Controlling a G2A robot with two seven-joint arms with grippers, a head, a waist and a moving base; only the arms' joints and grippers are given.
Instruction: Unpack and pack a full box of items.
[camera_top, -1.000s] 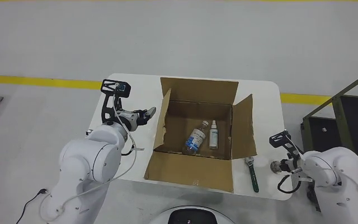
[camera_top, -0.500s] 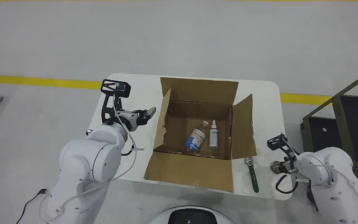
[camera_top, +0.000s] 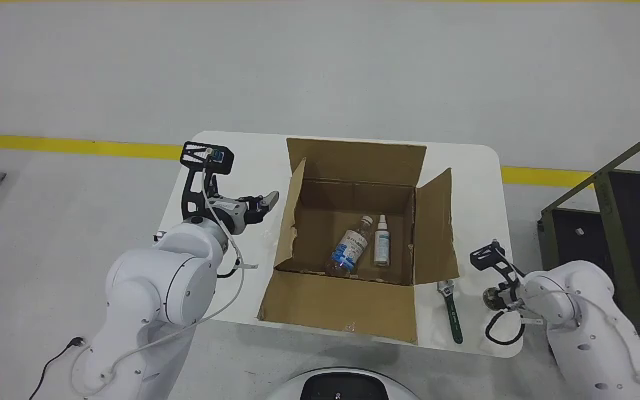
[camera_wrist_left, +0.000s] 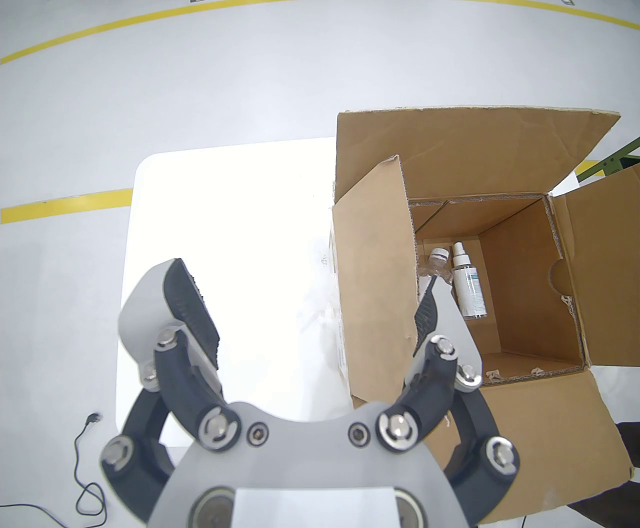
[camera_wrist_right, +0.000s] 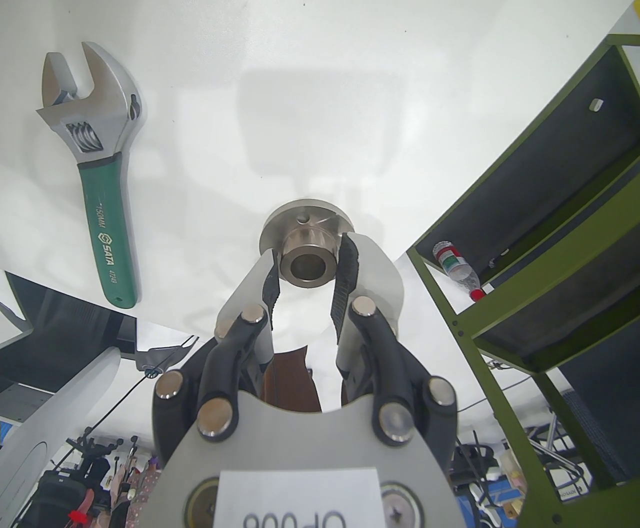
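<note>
Sitting between right gripper (camera_wrist_right: 310, 255) jaws: steel bushing (camera_wrist_right: 304, 235).

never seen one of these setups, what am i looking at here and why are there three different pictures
This is a two-armed robot working at a white table. One picture looks down from above its arms. The other two come from a camera on each wrist, so each shows that arm's own gripper up close. On the table stands an open cardboard box with a clear water bottle and a small spray bottle lying inside. Beside the box lies a green-handled adjustable wrench. The left gripper hangs open and empty next to the box. The right gripper is closing on a metal flanged bushing, close to the wrench.
</note>
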